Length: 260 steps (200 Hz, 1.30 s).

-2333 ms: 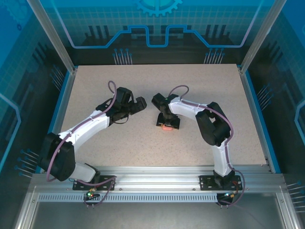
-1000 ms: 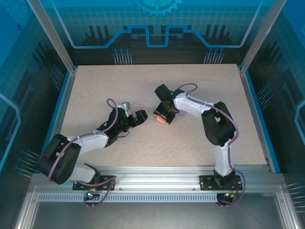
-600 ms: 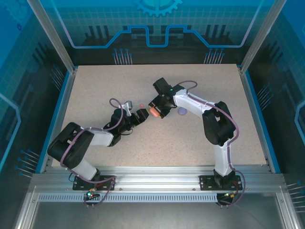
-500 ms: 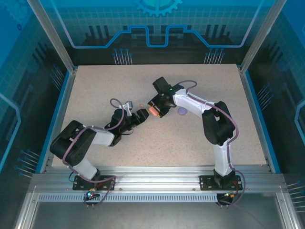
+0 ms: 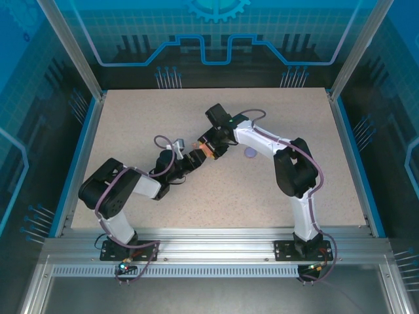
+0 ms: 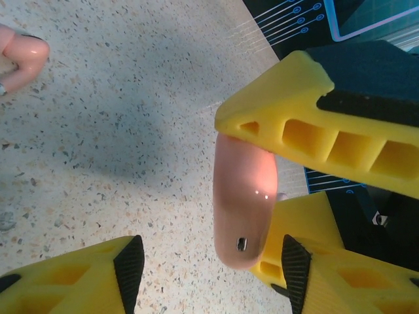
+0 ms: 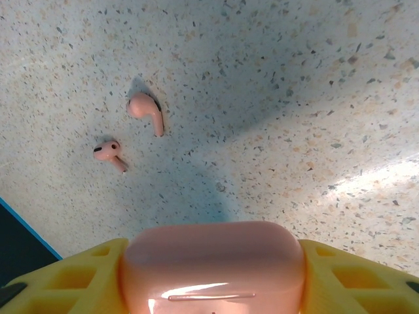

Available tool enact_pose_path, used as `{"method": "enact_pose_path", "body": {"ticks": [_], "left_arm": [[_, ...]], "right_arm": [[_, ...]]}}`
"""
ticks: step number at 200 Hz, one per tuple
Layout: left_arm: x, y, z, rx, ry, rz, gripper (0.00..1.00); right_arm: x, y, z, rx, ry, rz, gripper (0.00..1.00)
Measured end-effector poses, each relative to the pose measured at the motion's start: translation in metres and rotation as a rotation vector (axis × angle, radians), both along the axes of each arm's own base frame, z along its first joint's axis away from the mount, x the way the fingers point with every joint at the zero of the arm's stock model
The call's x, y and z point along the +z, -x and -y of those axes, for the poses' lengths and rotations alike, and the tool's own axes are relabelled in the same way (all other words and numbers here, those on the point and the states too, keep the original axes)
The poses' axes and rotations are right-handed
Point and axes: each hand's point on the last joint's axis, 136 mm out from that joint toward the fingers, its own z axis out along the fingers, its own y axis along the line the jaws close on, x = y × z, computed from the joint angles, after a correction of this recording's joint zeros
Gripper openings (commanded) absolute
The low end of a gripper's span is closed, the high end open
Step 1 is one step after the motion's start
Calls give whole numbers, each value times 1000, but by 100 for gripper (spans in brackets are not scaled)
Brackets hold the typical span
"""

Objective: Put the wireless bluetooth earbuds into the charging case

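My right gripper (image 5: pixel 209 149) is shut on a closed pink-orange charging case (image 7: pixel 213 265), which is clamped between its yellow fingers (image 7: pixel 85 275). In the left wrist view the same case (image 6: pixel 242 196) hangs above the table. Its lower end, with the small port, reaches between the black pads (image 6: pixel 129 268) of my left gripper (image 6: pixel 213 275). That gripper is open and does not touch the case. In the top view my left gripper (image 5: pixel 191 159) faces the right one. Two pink-orange earbuds (image 7: pixel 147 111) (image 7: pixel 108 154) lie loose on the table beyond the case; one earbud (image 6: pixel 19 55) lies at the upper left.
A small purple object (image 5: pixel 249 153) lies on the speckled table (image 5: pixel 288 118) just right of the right arm's wrist. The left arm is folded low near the table's front left. Metal posts and blue panels ring the table.
My right gripper lifted the case and carried it left and back, up to my left gripper. The left arm folded back towards its base, and its gripper stayed near the table's middle.
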Motion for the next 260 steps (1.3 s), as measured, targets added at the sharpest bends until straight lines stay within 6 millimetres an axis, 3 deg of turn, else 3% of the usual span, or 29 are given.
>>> {"method": "enact_pose_path", "body": {"ticks": [36, 81, 174, 228, 260], "left_arm": [[4, -6, 3, 0, 7, 14, 53], [7, -11, 5, 1, 12, 27, 39], [2, -11, 5, 3, 7, 17, 36], [-1, -13, 6, 3, 11, 7, 24], [-2, -13, 6, 5, 18, 2, 10]], "right_arm": [[-3, 0, -1, 2, -1, -5, 53], [-4, 1, -2, 5, -3, -8, 53], [-4, 4, -8, 19, -13, -10, 53], [-6, 4, -9, 22, -15, -13, 53], [-7, 4, -9, 17, -12, -12, 53]]}}
